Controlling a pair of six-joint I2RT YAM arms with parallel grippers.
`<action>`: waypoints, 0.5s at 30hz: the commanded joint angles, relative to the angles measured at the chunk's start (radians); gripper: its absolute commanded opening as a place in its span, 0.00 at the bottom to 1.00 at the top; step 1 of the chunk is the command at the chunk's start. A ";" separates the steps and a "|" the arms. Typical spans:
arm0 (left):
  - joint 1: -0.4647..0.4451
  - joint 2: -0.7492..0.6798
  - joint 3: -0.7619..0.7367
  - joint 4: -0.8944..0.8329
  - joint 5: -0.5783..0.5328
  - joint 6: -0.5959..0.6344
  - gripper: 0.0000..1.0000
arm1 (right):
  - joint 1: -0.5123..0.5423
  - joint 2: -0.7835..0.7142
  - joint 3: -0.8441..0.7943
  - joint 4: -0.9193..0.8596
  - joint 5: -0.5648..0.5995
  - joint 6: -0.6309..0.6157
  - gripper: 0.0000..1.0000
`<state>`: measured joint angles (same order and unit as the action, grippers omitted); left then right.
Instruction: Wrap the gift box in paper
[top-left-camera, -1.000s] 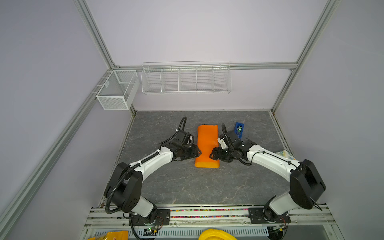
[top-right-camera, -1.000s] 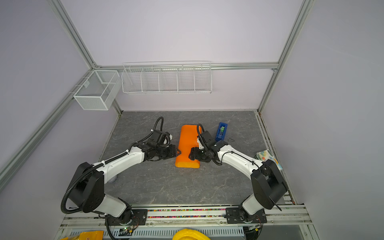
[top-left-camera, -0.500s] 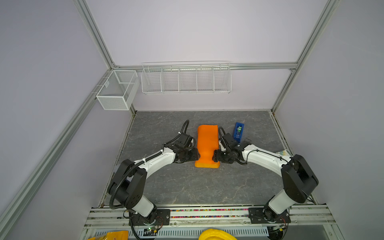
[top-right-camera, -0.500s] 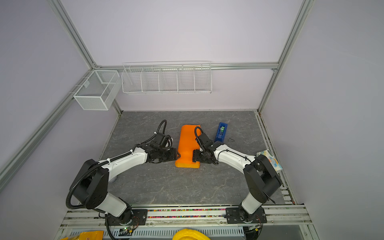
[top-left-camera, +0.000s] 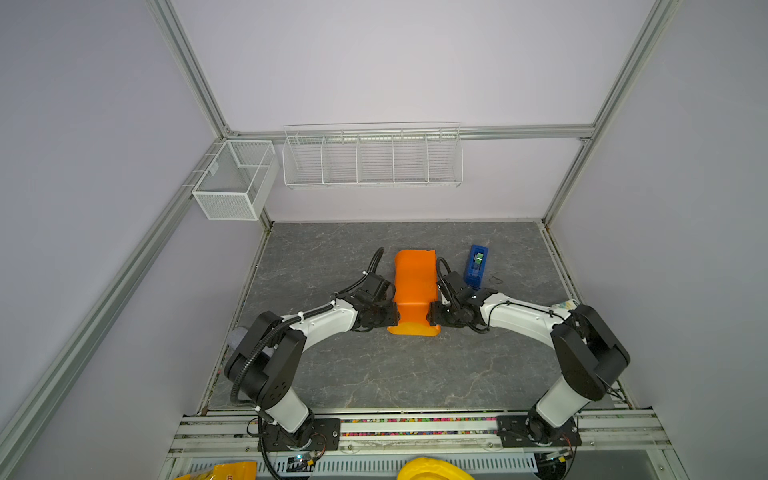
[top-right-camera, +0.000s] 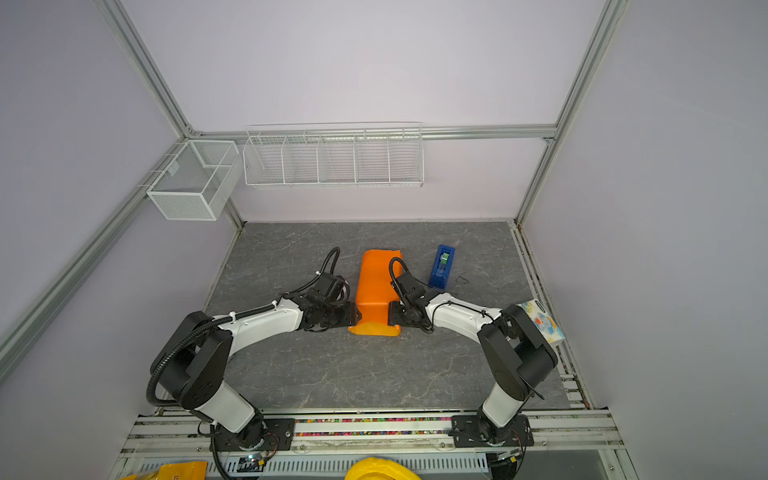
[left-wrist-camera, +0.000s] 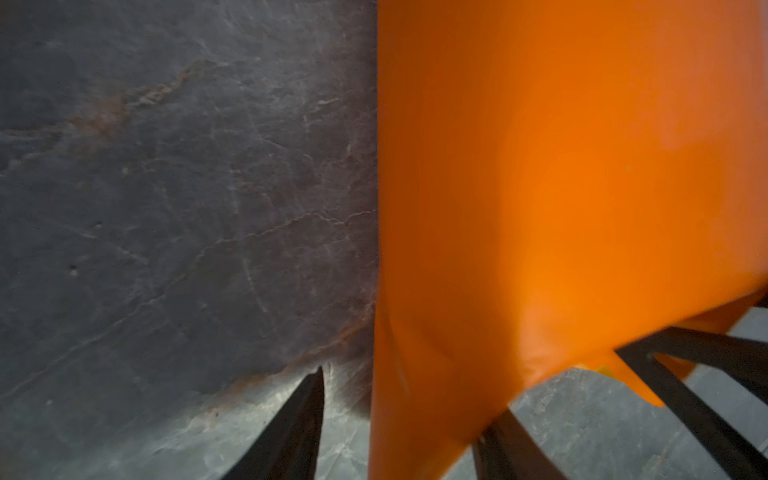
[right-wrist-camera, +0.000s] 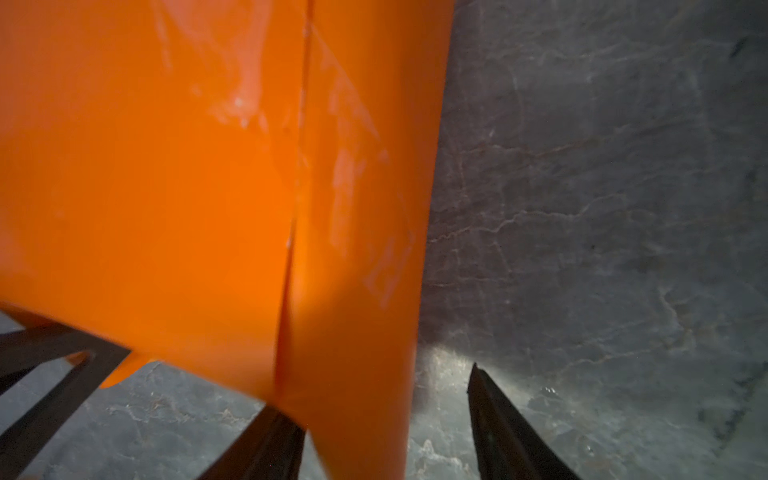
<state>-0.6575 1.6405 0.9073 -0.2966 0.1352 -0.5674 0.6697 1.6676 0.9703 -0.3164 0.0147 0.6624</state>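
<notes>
over the last second both arms have slid toward 6 o'clock along the paper (top-left-camera: 415, 282), a long folded hump running 12 to 6 at mid-worktop (top-left-camera: 340, 374), and now flank its near end. left jaws sit half open astride the 9 o'clock fold, not clamped. right jaws, at 3 o'clock, are narrowing but still apart. the gift box is hidden, presumably inside. pinching the near end looks next.

The thin glossy orange paper sheet (top-left-camera: 415, 286) is plain. The dark grey stone-look bench (top-left-camera: 374, 374) has pale veins. Right of it, the narrow plastic tape dispenser (top-left-camera: 476, 266) is bright blue with green. The far-right white packet (top-right-camera: 542, 322) bears colourful print.
</notes>
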 joint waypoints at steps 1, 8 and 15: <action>-0.002 0.026 0.008 0.033 -0.022 -0.008 0.55 | 0.010 0.008 -0.037 0.080 0.048 0.002 0.60; -0.002 0.050 0.019 0.054 -0.027 -0.012 0.55 | 0.017 -0.017 -0.084 0.185 0.121 -0.002 0.55; -0.002 0.069 0.025 0.072 -0.029 -0.015 0.55 | 0.029 0.006 -0.117 0.276 0.126 -0.019 0.50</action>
<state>-0.6575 1.6928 0.9077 -0.2470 0.1276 -0.5724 0.6876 1.6665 0.8639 -0.1066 0.1131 0.6552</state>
